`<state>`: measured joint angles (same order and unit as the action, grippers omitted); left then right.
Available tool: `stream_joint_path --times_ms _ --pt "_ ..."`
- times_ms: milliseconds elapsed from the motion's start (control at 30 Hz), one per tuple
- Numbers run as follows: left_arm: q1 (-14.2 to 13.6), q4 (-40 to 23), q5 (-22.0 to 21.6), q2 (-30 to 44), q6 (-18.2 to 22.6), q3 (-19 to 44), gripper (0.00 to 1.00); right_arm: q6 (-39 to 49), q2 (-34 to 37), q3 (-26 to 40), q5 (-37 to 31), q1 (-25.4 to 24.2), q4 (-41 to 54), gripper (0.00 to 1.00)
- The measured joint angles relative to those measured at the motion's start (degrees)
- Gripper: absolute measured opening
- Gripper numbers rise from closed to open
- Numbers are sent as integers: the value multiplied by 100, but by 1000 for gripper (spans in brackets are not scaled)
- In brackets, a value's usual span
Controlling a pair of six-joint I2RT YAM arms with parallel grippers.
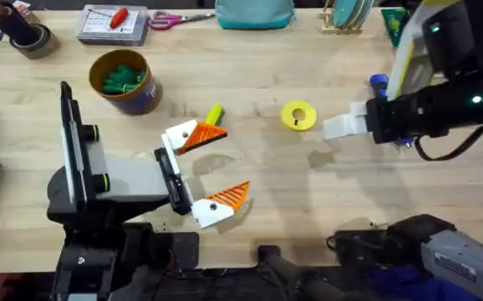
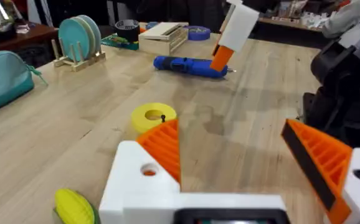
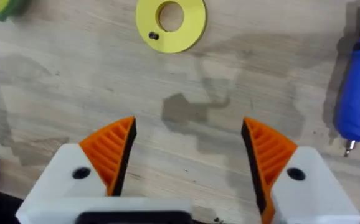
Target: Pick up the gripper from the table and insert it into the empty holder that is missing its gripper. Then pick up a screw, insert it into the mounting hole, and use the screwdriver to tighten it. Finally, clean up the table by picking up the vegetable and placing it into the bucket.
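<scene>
Table space is shared by two arms, the left one lying low at the near left with its left gripper spread wide and empty, presumably held still so it can be worked on. The right gripper is likewise held open over bare wood at the right, nothing being gripped. The bucket is seen at the far left, some green pieces already inside. The screwdriver lies just beyond the right gripper, on its far side, untouched. The holder on the left arm's far jaw is judged filled: the gripper is seated in it, though its mounting hole looks bare. A yellow disc lies just left of the right gripper, and a small dark screw is carried on it, so the next reach is short. The vegetable lies just beyond the holder, well left of the right gripper.
</scene>
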<state>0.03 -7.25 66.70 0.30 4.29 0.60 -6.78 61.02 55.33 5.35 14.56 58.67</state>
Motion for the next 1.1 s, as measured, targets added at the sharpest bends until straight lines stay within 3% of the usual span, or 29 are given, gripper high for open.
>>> stream_joint_path --times_ms 233,433,1100 --pt "0 -2 0 1 -2 0 985 58 252 0 -366 695 -112 997" --pt "0 -2 0 0 -2 0 985 65 587 0 -447 996 -385 997" --pt "0 0 0 1 -1 0 985 84 1700 0 -471 1054 -1188 997"
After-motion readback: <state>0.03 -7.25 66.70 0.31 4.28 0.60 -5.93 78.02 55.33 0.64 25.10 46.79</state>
